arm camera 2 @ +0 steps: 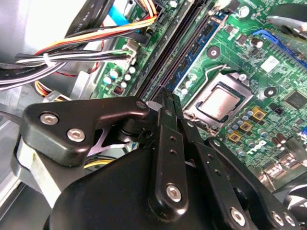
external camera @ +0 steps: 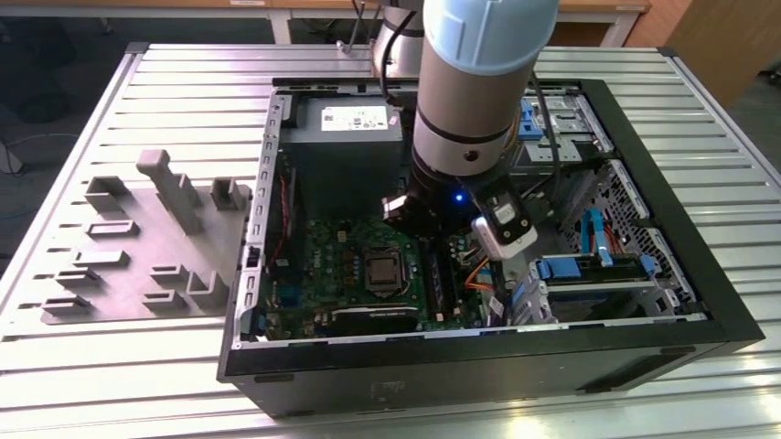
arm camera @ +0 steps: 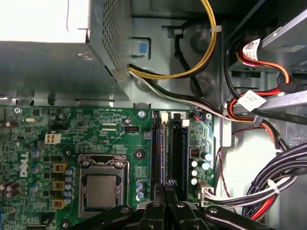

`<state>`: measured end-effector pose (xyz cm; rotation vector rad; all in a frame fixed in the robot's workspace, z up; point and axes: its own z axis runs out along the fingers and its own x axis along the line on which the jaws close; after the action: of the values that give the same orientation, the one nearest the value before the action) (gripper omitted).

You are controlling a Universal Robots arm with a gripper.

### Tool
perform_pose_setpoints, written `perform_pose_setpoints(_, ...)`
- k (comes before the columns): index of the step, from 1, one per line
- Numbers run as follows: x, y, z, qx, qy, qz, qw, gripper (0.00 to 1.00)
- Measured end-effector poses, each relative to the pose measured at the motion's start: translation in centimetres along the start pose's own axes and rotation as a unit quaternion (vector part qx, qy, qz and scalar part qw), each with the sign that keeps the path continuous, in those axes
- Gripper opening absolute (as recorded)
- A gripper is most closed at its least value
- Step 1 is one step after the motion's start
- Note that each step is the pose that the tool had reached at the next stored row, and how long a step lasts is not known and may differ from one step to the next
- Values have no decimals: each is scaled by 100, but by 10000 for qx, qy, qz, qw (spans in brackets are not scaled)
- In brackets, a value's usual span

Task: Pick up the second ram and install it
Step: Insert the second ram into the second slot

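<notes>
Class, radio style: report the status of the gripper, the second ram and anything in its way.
Gripper jaws shut, tips over the memory slots. Second ram: cannot tell if it is gripped. Cable bundle close beside the slots.

**Exterior view:** set high, off the arm, tilted down. It takes in the whole open computer case on the slatted bench from a distance.

**First wrist view:** close, looking straight down past the pincer onto the motherboard.

**Second wrist view:** closer still and oblique, looking from behind the pincer's linkage.

**Shared by all three:** the memory slots under the pincer and the CPU socket beside it.
</notes>
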<state>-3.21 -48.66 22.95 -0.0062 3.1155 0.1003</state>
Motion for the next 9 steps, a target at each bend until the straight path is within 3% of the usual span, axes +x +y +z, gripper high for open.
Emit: perform_pose_setpoints(9,8,-5,22,-1,0,0,10000,11)
